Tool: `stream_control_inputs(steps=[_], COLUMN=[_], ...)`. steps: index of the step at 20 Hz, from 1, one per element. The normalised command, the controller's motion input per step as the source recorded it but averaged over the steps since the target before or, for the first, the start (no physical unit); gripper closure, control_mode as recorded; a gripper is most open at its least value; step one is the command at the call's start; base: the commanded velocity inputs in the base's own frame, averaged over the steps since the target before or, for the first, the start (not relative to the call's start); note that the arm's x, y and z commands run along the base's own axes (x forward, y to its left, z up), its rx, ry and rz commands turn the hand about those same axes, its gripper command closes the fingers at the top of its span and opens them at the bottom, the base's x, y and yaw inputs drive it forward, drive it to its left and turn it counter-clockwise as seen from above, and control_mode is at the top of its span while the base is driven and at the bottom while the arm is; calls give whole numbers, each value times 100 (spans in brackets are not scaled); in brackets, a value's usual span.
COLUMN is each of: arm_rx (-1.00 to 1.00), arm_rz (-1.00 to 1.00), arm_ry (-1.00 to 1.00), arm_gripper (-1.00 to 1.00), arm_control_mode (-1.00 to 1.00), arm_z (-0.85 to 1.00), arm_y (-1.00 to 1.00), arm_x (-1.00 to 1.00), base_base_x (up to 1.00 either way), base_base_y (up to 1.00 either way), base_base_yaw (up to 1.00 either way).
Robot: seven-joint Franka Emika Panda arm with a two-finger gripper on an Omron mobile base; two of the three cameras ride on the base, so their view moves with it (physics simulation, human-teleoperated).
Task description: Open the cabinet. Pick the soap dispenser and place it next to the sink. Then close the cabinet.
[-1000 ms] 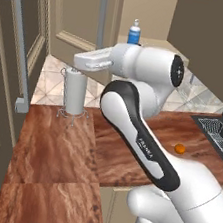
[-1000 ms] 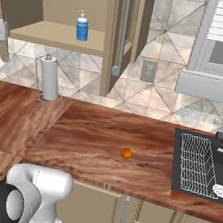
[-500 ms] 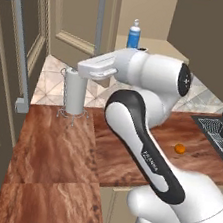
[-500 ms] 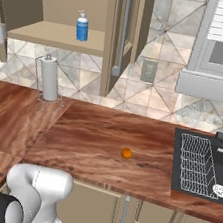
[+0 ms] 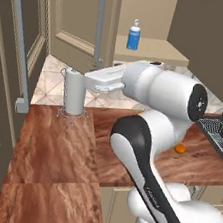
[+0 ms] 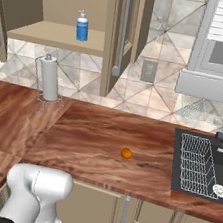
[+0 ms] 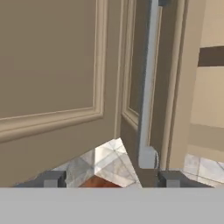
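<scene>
Two fingertips of the gripper (image 7: pixel 111 179) stand wide apart, aimed at a cabinet (image 7: pixel 52 65) handle (image 7: pixel 146 83); at 12 o'clock, the soap dispenser (image 5: pixel 134 35) sits shelved.

- Lighting was even and flat, rendered; no clear source.
- Soft shadow sat inside the cabinet (image 6: pixel 58 4) behind the bottle (image 6: pixel 82 27); upper left of the right base view was darker.
- Faint sheen on the arm (image 5: pixel 167 91) shell, no hard glare.
- Counter (image 6: pixel 105 133) texture looked slightly soft; hand view was blocky and blurred up close.
- No edge distortion.
</scene>
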Motion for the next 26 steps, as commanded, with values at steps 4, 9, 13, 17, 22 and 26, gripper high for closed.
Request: stream_control_inputs(steps=[4, 9, 13, 17, 22, 26], arm_rx=[0, 0, 0, 0, 0, 0], arm_rz=[-32, -37, -34, -20, -1, 10], arm_ry=[2, 4, 5, 19, 29, 21], arm_gripper=[-100, -100, -100, -100, -100, -100], arm_control_mode=[-100, -100, -100, -100, -100, -100], arm_z=[0, 0, 0, 15, 22, 0], arm_y=[-69, -91, -98, -72, -23, 0], arm_x=[-38, -39, -22, 0, 0, 3], base_base_x=[0, 0, 0, 0, 0, 0], base_base_y=[0, 0, 0, 0, 0, 0], base_base_yaw=[0, 0, 0, 0, 0, 0])
